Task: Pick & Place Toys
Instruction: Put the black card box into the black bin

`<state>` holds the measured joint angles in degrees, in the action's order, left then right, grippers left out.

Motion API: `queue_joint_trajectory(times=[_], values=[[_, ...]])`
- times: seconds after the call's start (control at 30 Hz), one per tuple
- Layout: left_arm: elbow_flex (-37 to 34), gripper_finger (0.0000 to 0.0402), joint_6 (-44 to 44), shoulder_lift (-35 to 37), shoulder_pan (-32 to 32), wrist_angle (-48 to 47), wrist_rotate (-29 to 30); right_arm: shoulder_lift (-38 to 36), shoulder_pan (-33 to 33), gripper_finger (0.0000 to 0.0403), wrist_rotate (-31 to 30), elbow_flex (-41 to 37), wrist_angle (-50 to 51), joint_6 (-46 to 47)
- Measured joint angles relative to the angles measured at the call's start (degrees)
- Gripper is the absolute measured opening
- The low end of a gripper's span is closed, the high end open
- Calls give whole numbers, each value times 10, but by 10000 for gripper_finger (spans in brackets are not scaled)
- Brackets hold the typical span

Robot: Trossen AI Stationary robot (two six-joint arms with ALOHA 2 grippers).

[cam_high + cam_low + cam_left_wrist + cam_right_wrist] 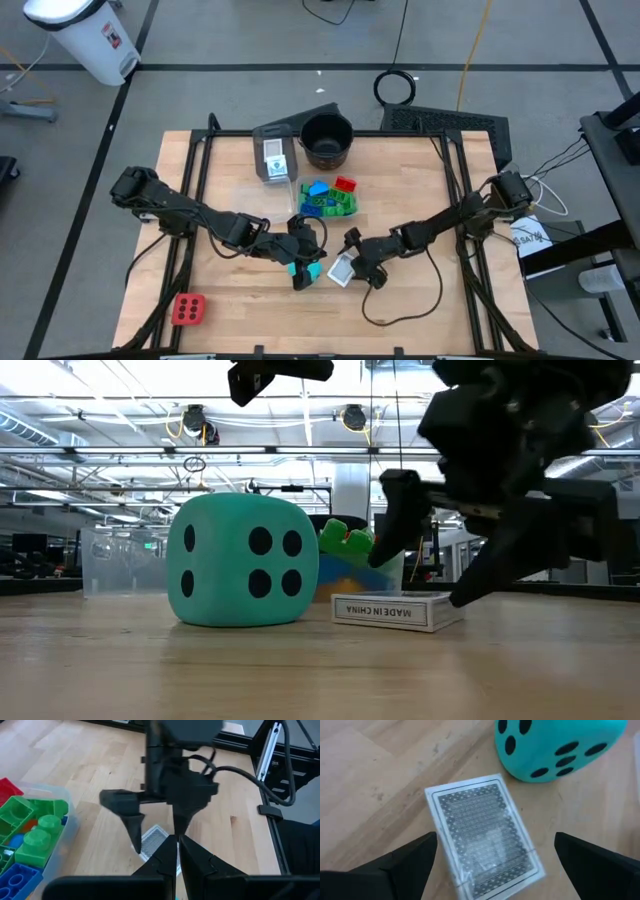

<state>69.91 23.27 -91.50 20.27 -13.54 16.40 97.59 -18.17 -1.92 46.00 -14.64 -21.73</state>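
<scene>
A white-bordered card box (485, 832) lies flat on the wooden table (420, 300), just beside the cyan dotted cube (555, 745), between the spread fingers of the right end effector (362, 262). The left end effector (300, 262), fingers together, hovers over the cube.

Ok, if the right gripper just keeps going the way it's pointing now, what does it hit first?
Most likely the card box. The right gripper is open, a finger on each side of the box lying flat on the table. The cyan dotted cube sits just beyond, apparently off the line; depth is hard to judge.
</scene>
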Motion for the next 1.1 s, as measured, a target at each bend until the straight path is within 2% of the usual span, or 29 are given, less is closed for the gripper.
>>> queue_joint_trajectory(times=[0.23,0.33,0.47,0.67,0.73,0.87,1.1], values=[[0,26,1,0,0,0,-13,29,57,384,135,2,14,-2],[0,26,-2,0,0,0,-14,45,71,384,155,3,7,-3],[0,26,-3,0,0,0,-14,63,81,384,157,3,2,4],[0,26,-5,0,0,-1,-14,49,66,384,133,3,61,99],[0,26,-5,0,0,-2,-14,41,51,384,103,-1,59,122],[0,26,-5,1,0,0,-15,36,26,384,42,1,57,108],[0,26,-4,1,0,0,-15,37,23,383,34,1,24,100]])
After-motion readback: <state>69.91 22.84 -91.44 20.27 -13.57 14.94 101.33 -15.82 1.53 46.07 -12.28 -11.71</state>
